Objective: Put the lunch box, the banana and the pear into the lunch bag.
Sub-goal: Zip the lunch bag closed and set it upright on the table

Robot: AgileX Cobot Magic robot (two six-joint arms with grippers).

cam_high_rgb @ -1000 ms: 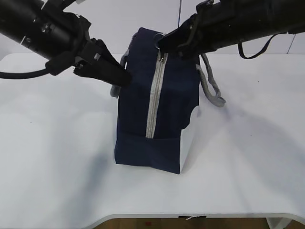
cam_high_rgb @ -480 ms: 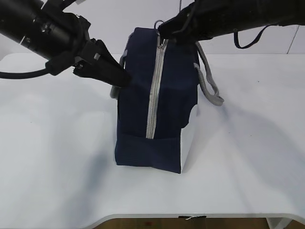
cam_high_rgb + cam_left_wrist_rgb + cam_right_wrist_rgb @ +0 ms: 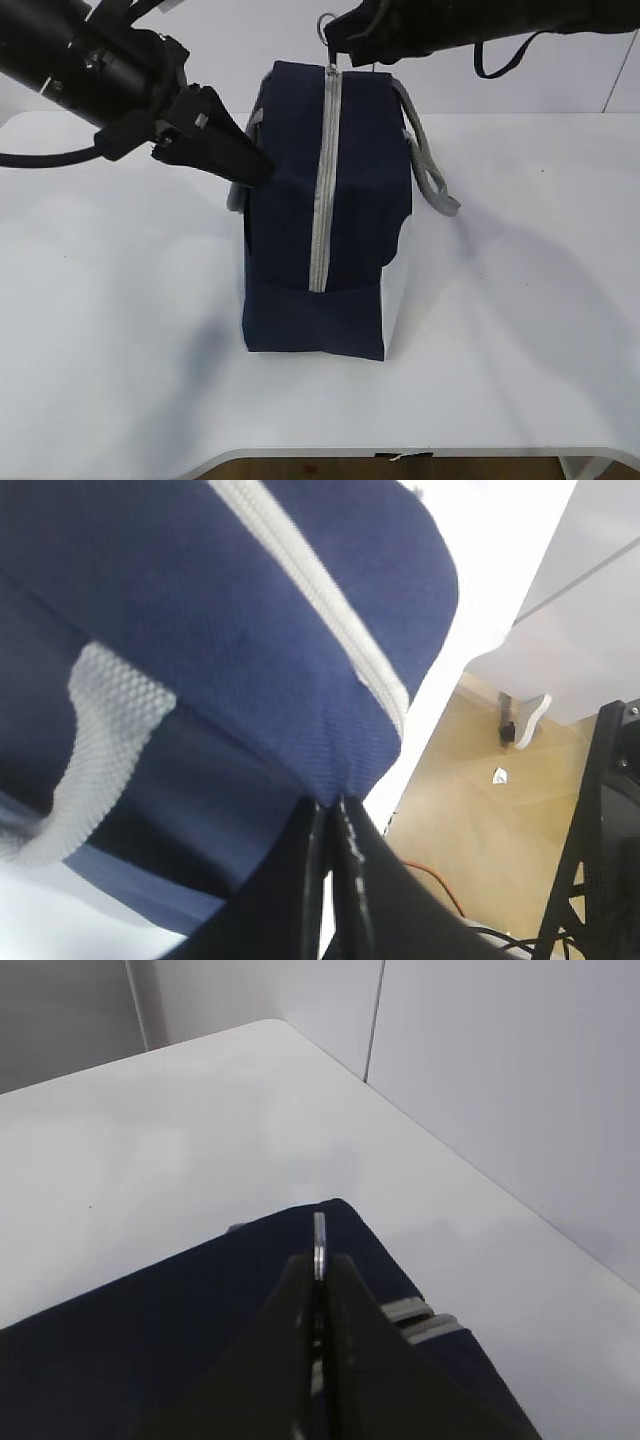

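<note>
bag (image 3: 330,210): soft fabric, I judge it light and floppy
left gripper (image 3: 328,815): I pinch its left cloth edge
right gripper (image 3: 318,1265): clamped on ring pull (image 3: 319,1245), far top

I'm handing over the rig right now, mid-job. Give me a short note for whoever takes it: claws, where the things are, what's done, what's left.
Left claw: shut, pinching the fabric of the lunch bag on its left upper side.
Right claw: shut on the zipper ring pull, at the bag's top far end.
Lunch bag: standing upright mid-table, zipper closed along the side facing the camera.
Lunch box, banana, pear: none in view; they may be inside, but that can't be confirmed.
Done: the zip looks closed over its visible length.
Left: check the contents if needed, release both claws, withdraw.
</note>
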